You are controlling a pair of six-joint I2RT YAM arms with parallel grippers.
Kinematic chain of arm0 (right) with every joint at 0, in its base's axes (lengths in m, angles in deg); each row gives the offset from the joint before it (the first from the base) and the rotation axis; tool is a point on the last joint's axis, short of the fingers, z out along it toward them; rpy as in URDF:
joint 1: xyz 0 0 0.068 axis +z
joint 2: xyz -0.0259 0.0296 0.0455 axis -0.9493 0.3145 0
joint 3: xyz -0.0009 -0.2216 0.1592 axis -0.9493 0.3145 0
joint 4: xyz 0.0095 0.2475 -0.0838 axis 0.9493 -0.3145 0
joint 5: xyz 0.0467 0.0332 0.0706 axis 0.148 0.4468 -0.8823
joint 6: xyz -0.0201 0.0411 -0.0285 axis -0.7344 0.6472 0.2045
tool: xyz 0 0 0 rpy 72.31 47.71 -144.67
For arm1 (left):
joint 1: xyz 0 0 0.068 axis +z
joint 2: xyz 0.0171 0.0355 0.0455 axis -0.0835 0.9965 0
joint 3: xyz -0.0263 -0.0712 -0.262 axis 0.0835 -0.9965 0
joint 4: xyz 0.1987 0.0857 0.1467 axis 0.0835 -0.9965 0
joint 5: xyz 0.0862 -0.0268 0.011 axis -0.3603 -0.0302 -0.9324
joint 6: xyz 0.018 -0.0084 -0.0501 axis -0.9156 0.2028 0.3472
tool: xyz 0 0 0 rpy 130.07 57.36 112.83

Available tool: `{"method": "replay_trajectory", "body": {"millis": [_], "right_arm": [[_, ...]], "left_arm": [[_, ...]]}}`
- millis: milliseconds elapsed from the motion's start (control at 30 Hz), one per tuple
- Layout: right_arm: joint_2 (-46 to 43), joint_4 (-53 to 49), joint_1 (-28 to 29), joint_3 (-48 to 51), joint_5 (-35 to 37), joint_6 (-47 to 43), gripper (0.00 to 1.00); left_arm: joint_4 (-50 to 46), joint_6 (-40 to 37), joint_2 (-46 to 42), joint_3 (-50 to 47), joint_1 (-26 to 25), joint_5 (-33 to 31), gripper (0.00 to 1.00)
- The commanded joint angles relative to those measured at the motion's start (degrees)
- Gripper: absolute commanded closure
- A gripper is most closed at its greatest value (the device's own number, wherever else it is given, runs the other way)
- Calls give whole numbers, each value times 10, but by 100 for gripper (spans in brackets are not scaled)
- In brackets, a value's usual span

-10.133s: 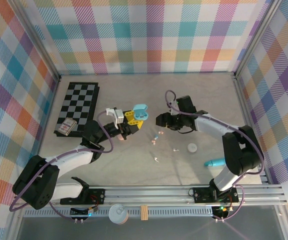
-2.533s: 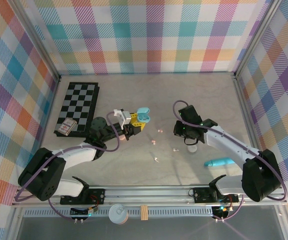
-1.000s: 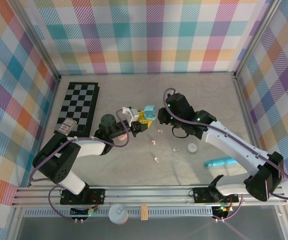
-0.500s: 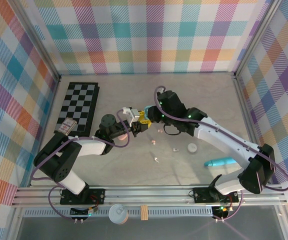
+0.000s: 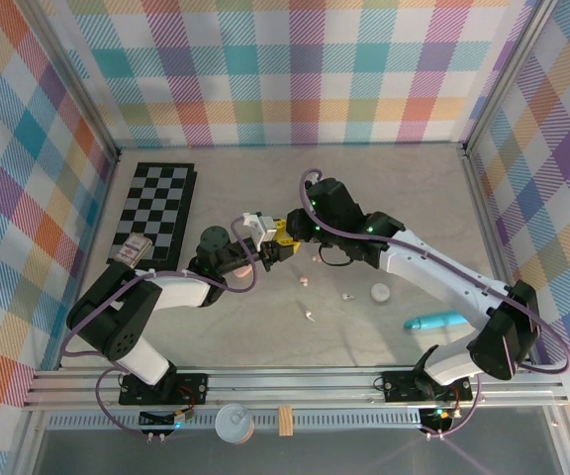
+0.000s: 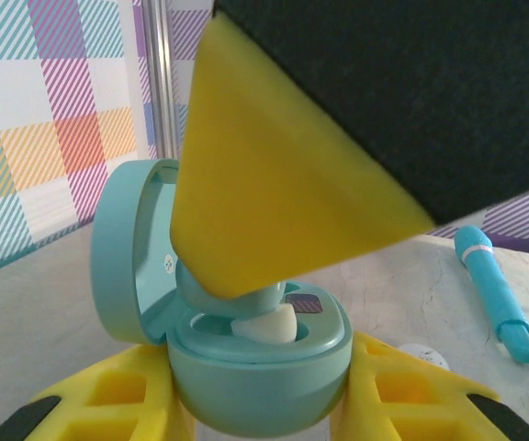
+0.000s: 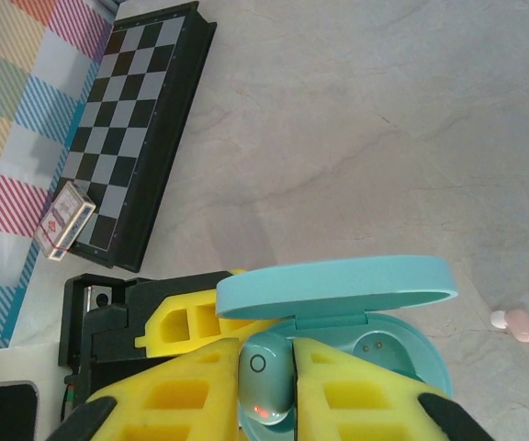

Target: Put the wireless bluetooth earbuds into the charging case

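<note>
Above the middle of the counter [image 5: 384, 188], my left gripper [image 5: 275, 240] clamps the open charging case [image 7: 338, 289]; my right gripper [image 7: 266, 409] pinches a teal earbud [image 7: 264, 367] at its socket. Misalignment could pop it loose.

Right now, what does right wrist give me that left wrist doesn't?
Right wrist, not left wrist: an empty socket in the charging case, a loose pink earbud, the chessboard and a card box.
Left wrist, not right wrist: a whitish piece low in the case's well (bud tip or separate bud, unclear), and the turquoise tube.
Both: the open case, clamped by the left gripper, and the teal earbud pinched by the right gripper.
</note>
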Motion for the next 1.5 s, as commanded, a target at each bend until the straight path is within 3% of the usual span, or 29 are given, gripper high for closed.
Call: {"method": "replay_trajectory", "body": {"millis": [0,333,700,867,1067,1167,1333,1467], "right_arm": [[2,9,3,3,3,9,81],[-5,5,6,13,3,23,80],[-39,33,6,34,12,-3,53],[-103,83,5,94,21,-37,47],[-220,58,-1,183,118,-55,46],[-255,12,-41,203,122,-44,44],[-270,34,-178,259,14,-27,44],[-211,61,-280,270,-83,-49,43]], "left_arm": [[32,-14,-16,4,-3,5,69],[51,-5,-4,16,-3,-19,70],[64,-10,1,16,-2,-15,71],[66,-15,-1,15,1,-10,71],[53,-24,-18,8,11,-9,71],[43,-28,-29,3,14,-8,71],[42,-24,-43,-1,14,-1,71],[31,-25,-68,-9,14,1,71]]}}
